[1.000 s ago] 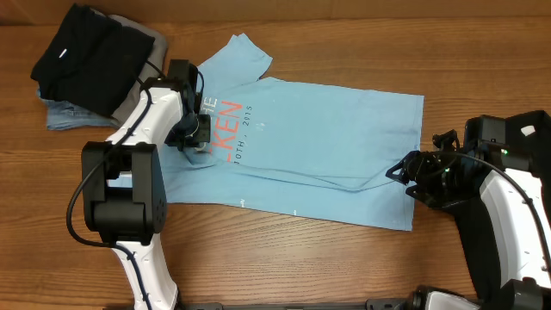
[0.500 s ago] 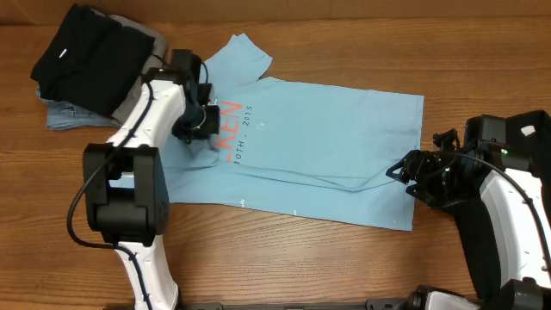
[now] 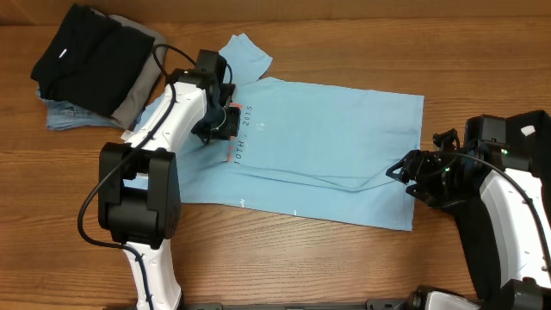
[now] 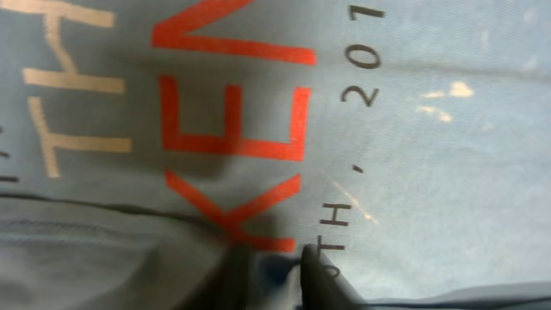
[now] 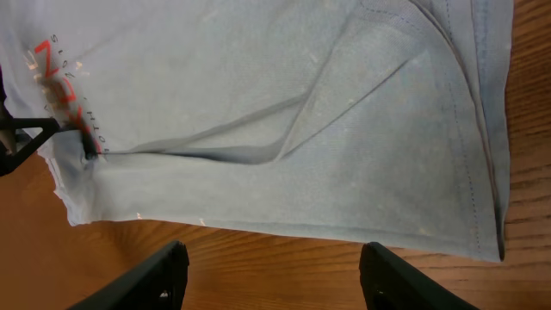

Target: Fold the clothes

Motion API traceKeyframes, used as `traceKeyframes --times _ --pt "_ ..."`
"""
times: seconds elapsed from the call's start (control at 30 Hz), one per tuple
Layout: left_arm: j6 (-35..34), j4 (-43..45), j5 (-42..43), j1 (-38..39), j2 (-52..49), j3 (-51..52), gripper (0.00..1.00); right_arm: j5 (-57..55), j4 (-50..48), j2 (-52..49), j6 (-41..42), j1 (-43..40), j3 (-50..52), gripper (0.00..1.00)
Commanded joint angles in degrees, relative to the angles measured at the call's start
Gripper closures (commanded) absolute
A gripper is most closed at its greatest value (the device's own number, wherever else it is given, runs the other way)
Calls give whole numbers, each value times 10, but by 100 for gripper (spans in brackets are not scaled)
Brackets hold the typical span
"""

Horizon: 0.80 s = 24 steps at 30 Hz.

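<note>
The light blue T-shirt (image 3: 336, 129) lies spread on the wooden table, its coral and white lettering partly covered. My left gripper (image 3: 225, 120) is down on its left part, over the lettering. In the left wrist view the fingers (image 4: 275, 263) are slightly apart and hold no fold of the shirt (image 4: 430, 155). My right gripper (image 3: 401, 175) is open and empty, low over the table at the shirt's right hem; in its wrist view the fingers (image 5: 275, 271) frame bare wood just short of the shirt (image 5: 301, 86). A black garment (image 3: 82, 52) with a white label lies folded at the far left.
The black garment sits on a small pile with a grey piece (image 3: 138, 90) and a pale blue piece (image 3: 65, 114) under it. A shirt sleeve (image 3: 245, 56) sticks out toward the back. A long crease (image 5: 258, 129) runs across the shirt's lower half.
My left gripper has moved right and slightly back across the shirt, hiding more of the lettering from the overhead view. The right arm has not moved.
</note>
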<state>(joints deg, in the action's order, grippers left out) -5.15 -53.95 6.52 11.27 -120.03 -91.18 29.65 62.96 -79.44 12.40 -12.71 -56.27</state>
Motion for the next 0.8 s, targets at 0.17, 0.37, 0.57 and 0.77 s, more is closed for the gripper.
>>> traceKeyframes --times 0.17,0.37,0.57,0.77 --pt "13 -70 -87 -5 17 -80 55 5 -2 7 -2 2 -14 32" --pt "13 -86 -151 -36 15 -101 49 5 4 7 -2 2 -14 32" --pt "14 -60 -119 -94 12 -74 51 5 6 7 -2 2 -14 32" --pt "34 -30 -110 -120 12 -28 48 5 6 7 -2 2 -14 32"
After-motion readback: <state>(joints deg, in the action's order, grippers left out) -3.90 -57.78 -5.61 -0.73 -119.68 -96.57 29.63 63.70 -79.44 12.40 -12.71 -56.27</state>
